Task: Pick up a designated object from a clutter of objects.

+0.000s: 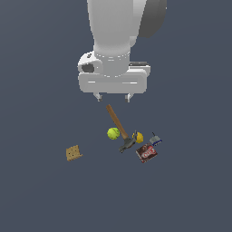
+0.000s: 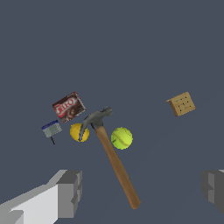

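Approach stage: my gripper hovers spread and empty above the clutter. Tennis ball sits at six o'clock, touching the hammer; next I must descend straddling it.

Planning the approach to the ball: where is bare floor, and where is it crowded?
Bare: the wide patch between tennis ball and cracker square. Crowded: the ball's other side, where hammer, orange-yellow item, red box and blue-grey item cluster.

— Anything cut off?
— Yes: arm cut by the exterior view's top edge, fingers cut by the wrist picture's edges.
— Anything too small?
— Tiny blue-grey item, hard to name.
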